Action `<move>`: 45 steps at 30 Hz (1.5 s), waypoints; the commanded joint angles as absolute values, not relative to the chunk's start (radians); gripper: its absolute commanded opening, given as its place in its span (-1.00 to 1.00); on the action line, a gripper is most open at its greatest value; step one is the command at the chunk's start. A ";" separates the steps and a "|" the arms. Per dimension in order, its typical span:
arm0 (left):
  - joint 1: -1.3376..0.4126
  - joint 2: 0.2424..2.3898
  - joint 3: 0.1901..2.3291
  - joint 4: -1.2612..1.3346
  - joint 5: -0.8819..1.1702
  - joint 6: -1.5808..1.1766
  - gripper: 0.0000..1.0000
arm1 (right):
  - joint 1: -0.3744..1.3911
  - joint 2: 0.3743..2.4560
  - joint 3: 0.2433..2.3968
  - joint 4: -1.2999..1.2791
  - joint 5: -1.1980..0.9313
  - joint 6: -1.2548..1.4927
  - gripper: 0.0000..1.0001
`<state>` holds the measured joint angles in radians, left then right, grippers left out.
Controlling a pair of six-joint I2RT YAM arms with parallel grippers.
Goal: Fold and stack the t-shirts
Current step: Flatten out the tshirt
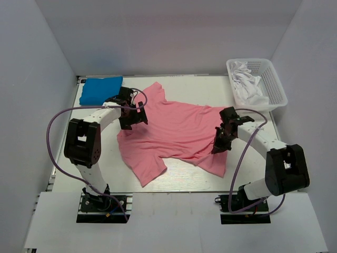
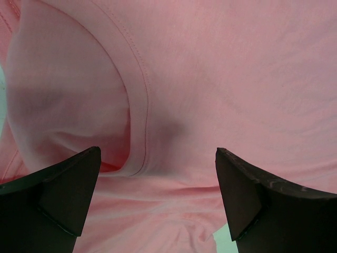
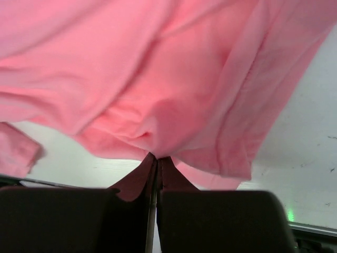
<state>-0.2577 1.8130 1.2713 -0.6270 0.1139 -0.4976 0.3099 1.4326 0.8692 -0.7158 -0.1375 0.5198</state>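
On the white surface a pink t-shirt lies spread. The right gripper pinches its edge, and the left gripper hangs wide above it.

Two t-shirts are lying on one worktop: one salmon-pink t-shirt at the frame's middle and one blue t-shirt at the upper left. One white basket is sitting at the upper right, holding white cloth. Two arms are standing at the bottom: the left arm and the right arm.

Plain white walls box it in on 3 sides. White table in the middle. Light's soft and even.
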 commanded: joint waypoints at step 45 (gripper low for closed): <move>-0.241 1.968 1.410 -0.680 0.138 -0.503 1.00 | 0.192 1.689 1.100 -0.497 -0.455 0.189 0.74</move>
